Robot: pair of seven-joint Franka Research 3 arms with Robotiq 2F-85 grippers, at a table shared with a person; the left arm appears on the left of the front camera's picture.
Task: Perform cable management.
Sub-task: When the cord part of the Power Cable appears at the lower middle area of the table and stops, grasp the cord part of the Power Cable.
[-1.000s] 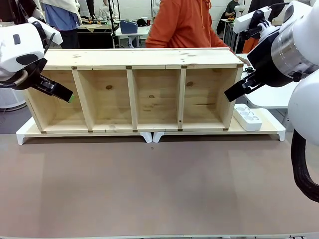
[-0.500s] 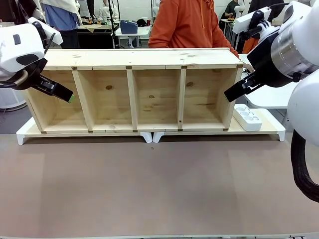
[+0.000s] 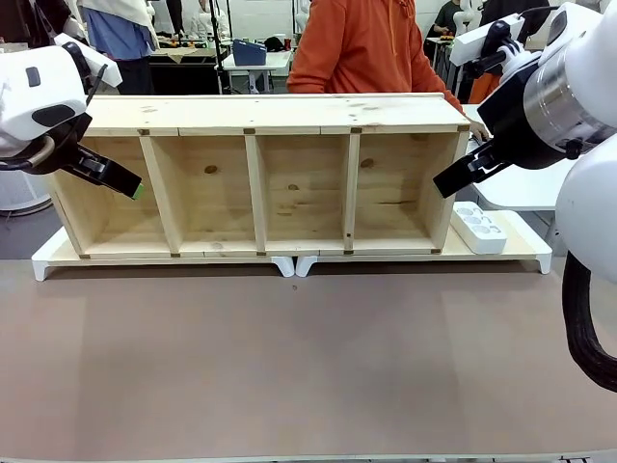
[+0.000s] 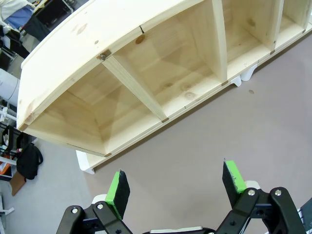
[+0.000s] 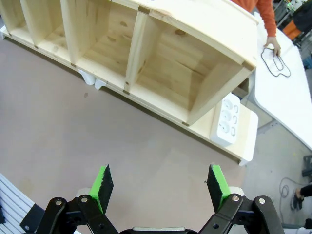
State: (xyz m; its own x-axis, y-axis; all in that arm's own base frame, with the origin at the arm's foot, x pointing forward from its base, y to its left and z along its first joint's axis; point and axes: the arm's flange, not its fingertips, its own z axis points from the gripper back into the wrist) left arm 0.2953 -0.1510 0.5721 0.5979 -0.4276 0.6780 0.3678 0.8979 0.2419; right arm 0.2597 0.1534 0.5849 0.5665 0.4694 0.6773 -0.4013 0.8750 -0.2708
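The cable (image 5: 274,62) is a thin black cord lying in a loop on a white side table (image 5: 287,97) beyond the shelf's right end. A person's hand (image 5: 274,46), in an orange sleeve, rests at the loop's top. My right gripper (image 5: 160,181) hangs open and empty above the brown table, well short of the cable; in the front view the right gripper (image 3: 446,182) sits by the shelf's right end. My left gripper (image 4: 175,185) is open and empty too, and in the front view the left gripper (image 3: 133,187) is before the leftmost compartment.
A long wooden shelf (image 3: 260,114) with several open compartments lies on white stands across the table's far side. A white power strip (image 3: 479,229) rests on the stand to its right. A person in orange (image 3: 362,43) stands behind it. The brown tabletop (image 3: 308,367) stretches in front.
The person in orange has shifted slightly behind the shelf. Both arms and grippers have stayed where they were.
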